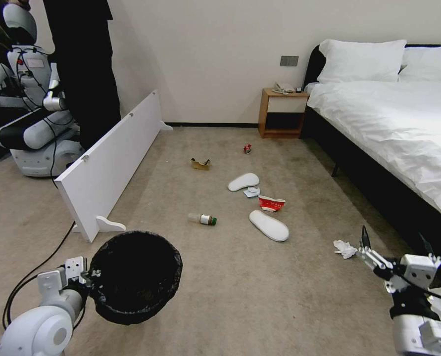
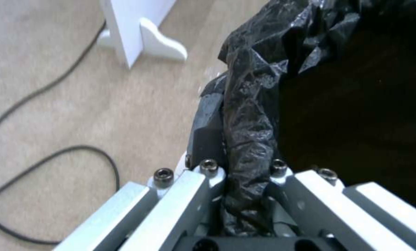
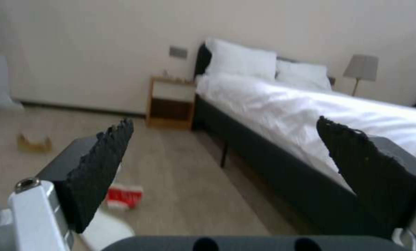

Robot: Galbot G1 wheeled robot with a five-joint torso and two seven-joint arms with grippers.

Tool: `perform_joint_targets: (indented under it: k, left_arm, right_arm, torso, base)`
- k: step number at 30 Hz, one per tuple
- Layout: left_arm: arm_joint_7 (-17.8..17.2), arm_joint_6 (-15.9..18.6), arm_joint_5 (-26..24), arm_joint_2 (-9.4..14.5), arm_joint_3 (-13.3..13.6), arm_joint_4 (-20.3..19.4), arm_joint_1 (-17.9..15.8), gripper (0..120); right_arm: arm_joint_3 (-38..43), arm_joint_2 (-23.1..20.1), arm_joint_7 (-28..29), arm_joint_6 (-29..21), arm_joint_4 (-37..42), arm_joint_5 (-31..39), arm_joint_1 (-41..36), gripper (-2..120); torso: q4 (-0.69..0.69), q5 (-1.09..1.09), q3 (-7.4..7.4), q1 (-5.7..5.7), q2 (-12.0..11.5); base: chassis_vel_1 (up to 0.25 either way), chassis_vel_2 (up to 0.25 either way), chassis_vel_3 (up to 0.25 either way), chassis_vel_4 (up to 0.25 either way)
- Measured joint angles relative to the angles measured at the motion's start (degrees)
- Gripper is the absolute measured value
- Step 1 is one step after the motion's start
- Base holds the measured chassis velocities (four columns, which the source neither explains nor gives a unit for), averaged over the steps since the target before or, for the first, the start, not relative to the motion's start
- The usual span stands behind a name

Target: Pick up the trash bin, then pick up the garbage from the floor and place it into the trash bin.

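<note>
The trash bin (image 1: 136,277), lined with a black bag (image 2: 249,115), hangs off the floor at lower left. My left gripper (image 1: 89,277) is shut on its rim (image 2: 245,167). The garbage lies on the carpet ahead: two white slippers (image 1: 243,181) (image 1: 269,225), a red-white carton (image 1: 271,203), a green-capped bottle (image 1: 203,218), brown cardboard (image 1: 200,164), a red can (image 1: 247,148) and a white tissue (image 1: 345,248). My right gripper (image 1: 393,240) is open and holds nothing, just right of the tissue. The right wrist view shows its open fingers (image 3: 101,167), the carton (image 3: 124,197) and the cardboard (image 3: 32,143).
A bed (image 1: 403,128) with a dark frame runs along the right. A wooden nightstand (image 1: 282,112) stands by the far wall. A white board (image 1: 111,163) stands on edge at left, another robot (image 1: 32,123) behind it. A black cable (image 1: 37,272) trails on the carpet.
</note>
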Motion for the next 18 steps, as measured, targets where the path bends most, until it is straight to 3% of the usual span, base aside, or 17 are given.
perform_joint_targets:
  k: [5, 9, 18]
  left_arm:
    - [-0.92, -0.04, -0.53, -0.27, -1.15, -4.38, 1.53, 3]
    - [-2.31, -0.06, -3.44, 0.46, -3.16, -7.76, 3.11, 3]
    - [-4.0, -0.1, -10.3, 1.84, -6.34, -10.28, 6.93, 3]
  right_arm:
    - [1.02, 0.13, -0.22, -0.67, -0.54, -0.27, -1.63, 100]
    - [1.77, -0.15, -1.57, 1.61, -1.06, -0.1, -3.03, 100]
    - [0.66, -0.26, -3.96, 5.17, -4.15, -0.11, -4.88, 100]
  torso:
    - [0.0, 0.01, 0.0, 0.0, 0.0]
    - [0.01, 0.0, 0.0, 0.0, 0.0]
    - [0.0, 0.0, 0.0, 0.0, 0.0]
  base:
    - [0.0, 0.0, 0.0, 0.0]
    - [0.0, 0.0, 0.0, 0.0]
    - [0.0, 0.0, 0.0, 0.0]
